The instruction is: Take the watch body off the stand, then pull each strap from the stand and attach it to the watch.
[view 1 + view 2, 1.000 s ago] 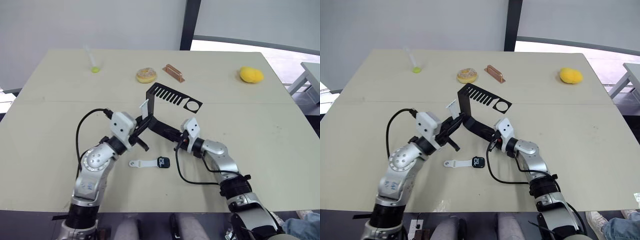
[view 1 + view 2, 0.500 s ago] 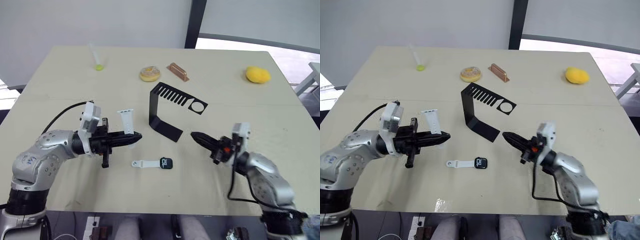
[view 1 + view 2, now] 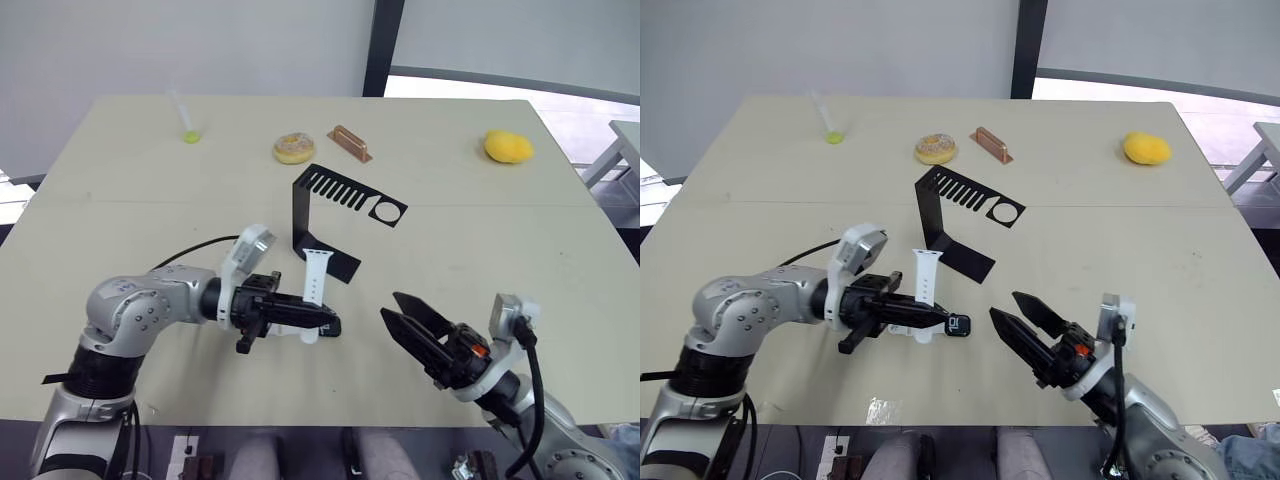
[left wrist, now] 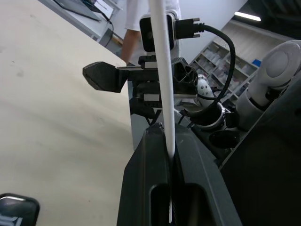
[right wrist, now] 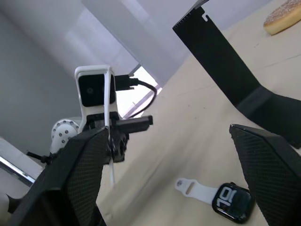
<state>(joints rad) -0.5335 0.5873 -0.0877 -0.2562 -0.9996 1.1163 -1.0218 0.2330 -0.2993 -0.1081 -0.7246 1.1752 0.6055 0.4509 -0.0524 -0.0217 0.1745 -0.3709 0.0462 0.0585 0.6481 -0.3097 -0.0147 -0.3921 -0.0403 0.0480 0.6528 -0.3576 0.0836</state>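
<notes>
the left gripper is clamped on the second strap, which stands upright just above the watch. the watch lies on the table in front of the stand, one strap already fitted. the right gripper is held spread and empty, just right of the watch. the second attachment is judged in hand; next, the strap end must be lined up with the watch's free edge.
</notes>
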